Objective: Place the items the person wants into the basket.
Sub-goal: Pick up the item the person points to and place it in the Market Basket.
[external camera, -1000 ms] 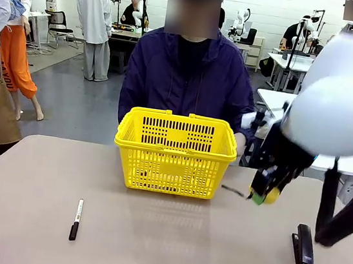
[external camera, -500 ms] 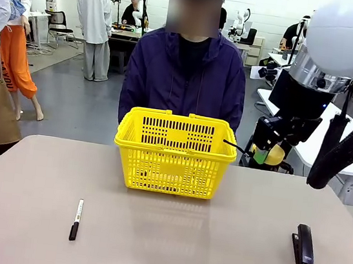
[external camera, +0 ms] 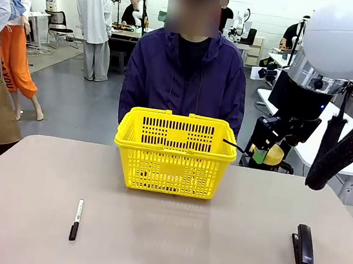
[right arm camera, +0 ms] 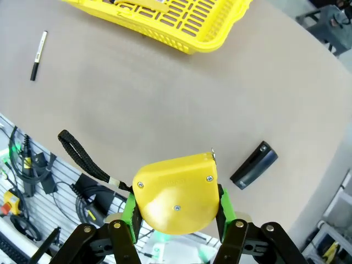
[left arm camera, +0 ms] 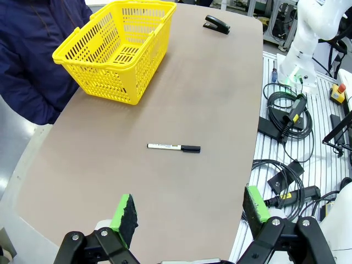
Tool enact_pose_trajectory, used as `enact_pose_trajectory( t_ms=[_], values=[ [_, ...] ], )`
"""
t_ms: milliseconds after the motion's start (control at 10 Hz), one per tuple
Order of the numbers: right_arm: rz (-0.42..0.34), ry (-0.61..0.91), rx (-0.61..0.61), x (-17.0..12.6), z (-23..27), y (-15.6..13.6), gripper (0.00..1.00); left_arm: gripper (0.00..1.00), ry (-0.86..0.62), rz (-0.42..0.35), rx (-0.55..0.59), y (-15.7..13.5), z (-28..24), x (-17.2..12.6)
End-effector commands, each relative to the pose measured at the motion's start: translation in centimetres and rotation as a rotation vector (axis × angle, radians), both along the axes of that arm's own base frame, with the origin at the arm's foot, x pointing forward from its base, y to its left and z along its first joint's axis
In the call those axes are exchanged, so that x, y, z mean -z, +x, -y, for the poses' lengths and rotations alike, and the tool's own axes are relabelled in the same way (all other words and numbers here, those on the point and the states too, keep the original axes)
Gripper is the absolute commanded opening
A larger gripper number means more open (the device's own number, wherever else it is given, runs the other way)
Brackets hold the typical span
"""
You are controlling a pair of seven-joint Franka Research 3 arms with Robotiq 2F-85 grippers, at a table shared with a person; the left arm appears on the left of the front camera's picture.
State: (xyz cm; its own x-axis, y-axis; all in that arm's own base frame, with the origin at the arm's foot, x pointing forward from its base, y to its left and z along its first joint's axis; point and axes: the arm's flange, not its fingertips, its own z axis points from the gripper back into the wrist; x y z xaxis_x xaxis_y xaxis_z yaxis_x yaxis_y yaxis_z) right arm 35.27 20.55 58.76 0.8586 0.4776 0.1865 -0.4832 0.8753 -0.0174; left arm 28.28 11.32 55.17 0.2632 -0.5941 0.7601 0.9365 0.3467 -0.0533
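Right gripper [right arm camera: 176,212] pinching yellow tape measure [right arm camera: 176,192], raised just right of basket [external camera: 174,151], strap [right arm camera: 82,157] dangling. Left gripper [left arm camera: 190,212] spread wide, holding nothing. Basket contents unclear, maybe utility knife.

Basket [external camera: 174,152] is shiny yellow plastic, the surface [external camera: 168,241] a matt smooth beige. Tape measure [right arm camera: 177,192] looks like smooth plastic with a woven black strap [right arm camera: 82,156]; stapler [external camera: 304,248] glossy black.

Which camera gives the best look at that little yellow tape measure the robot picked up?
The right wrist view: the small yellow tape measure sits large between the right hand's green pads, black strap dangling. The front view shows just a yellow sliver beside the basket.
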Motion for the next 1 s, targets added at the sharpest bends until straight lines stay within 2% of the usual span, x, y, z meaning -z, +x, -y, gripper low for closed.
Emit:
enact_pose_trajectory(
  t_ms=[0, 200, 500, 700, 900],
  values=[
    [-0.005, -0.002, -0.019, -0.2, 0.1, -0.1, 0.62, 1.0, -0.015, 0.016, 0.015, -0.1, -0.1, 0.1],
    [0.0, 0.0, -0.001, 0.0, 0.0, 0.0, 0.65, 1.0, -0.015, 0.016, 0.015, -0.1, -0.1, 0.1],
    [-0.104, 0.023, -0.029, -0.8, -6.5, 8.0, 0.65, 1.0, -0.015, 0.016, 0.015, -0.1, -0.1, 0.1],
    [-0.122, 0.012, -0.053, -0.2, -10.8, 13.3, 0.65, 1.0, -0.015, 0.016, 0.015, -0.1, -0.1, 0.1],
    [-0.07, -0.015, -0.072, 1.6, -13.6, 17.2, 0.65, 1.0, -0.015, 0.016, 0.015, -0.1, -0.1, 0.1]
  ],
)
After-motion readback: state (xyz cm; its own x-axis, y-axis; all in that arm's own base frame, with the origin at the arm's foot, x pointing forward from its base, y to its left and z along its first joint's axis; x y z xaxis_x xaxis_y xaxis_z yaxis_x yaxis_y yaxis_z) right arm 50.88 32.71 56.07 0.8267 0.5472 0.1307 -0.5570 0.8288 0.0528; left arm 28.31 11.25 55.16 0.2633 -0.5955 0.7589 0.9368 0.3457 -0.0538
